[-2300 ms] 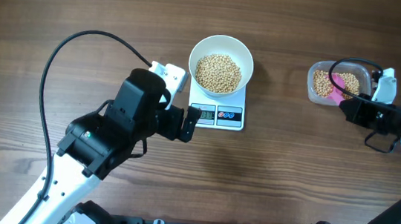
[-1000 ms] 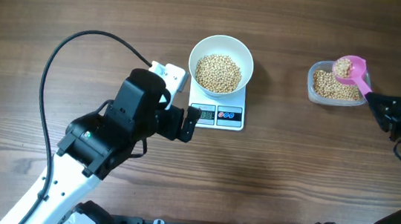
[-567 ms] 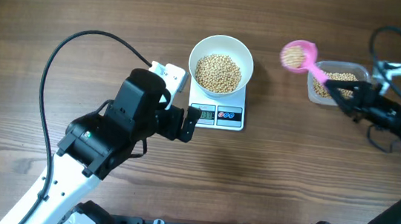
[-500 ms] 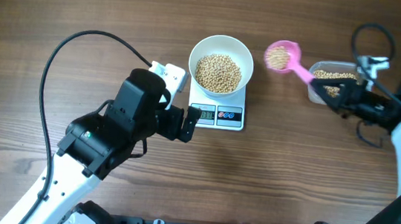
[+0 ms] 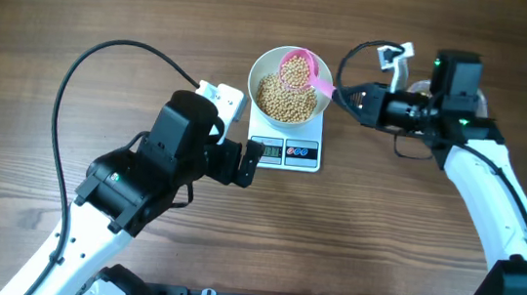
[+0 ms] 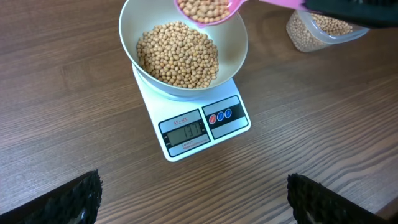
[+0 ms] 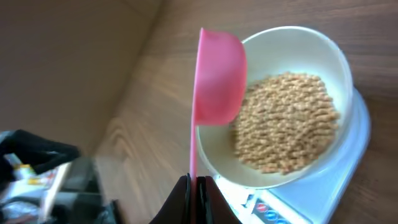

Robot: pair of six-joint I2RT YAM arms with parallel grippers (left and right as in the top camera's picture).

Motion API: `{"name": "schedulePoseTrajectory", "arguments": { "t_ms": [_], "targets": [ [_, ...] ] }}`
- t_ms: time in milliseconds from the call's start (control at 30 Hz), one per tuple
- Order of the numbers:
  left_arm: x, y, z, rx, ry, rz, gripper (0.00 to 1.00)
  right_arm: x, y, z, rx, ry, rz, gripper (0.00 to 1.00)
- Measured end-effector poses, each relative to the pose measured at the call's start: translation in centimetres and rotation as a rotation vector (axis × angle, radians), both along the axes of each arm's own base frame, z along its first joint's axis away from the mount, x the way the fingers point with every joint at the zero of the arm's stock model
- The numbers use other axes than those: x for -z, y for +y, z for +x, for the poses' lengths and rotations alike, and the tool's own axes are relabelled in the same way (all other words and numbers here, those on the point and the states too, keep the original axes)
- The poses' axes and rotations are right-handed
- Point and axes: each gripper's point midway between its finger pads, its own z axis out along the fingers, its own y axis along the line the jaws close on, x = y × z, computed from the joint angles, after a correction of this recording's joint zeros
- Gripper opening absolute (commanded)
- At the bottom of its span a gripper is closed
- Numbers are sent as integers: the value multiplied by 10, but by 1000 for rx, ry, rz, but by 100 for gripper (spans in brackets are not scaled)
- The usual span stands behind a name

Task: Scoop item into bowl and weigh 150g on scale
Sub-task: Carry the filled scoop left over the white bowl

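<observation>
The white bowl (image 5: 293, 60) sits on the scale (image 5: 287, 151) and is about half full of beans (image 5: 286, 97). My right gripper (image 5: 341, 94) is shut on the handle of a pink scoop (image 5: 297, 69), which hangs over the bowl's far right side loaded with beans. In the right wrist view the scoop (image 7: 217, 74) is tilted on edge above the bowl (image 7: 333, 56), its handle pinched at my right gripper (image 7: 194, 186). My left gripper (image 5: 241, 153) is open and empty, just left of the scale. The display (image 6: 185, 130) appears to read 131.
A clear plastic tub (image 6: 323, 28) of beans stands to the right of the scale, under my right arm. A black cable (image 5: 107, 52) loops across the wood table left of the bowl.
My right arm has carried the loaded scoop leftwards from the tub to above the bowl. The left arm has not moved.
</observation>
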Motion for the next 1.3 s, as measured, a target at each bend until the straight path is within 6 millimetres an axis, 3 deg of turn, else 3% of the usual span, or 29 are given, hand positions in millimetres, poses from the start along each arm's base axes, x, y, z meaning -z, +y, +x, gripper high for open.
{"name": "schedulePoseTrajectory", "arguments": {
  "t_ms": [200,467,633,1300],
  "targets": [
    [0,0,0,0,0,0,100,17,1,13,51,-122,-228,5],
    [0,0,0,0,0,0,100,0,13,12,15,-413,-518,4],
    [0,0,0,0,0,0,100,0,25,8,-35,-520,-646,4],
    [0,0,0,0,0,0,100,-4,27,8,-91,-640,-769,4]
  ]
}}
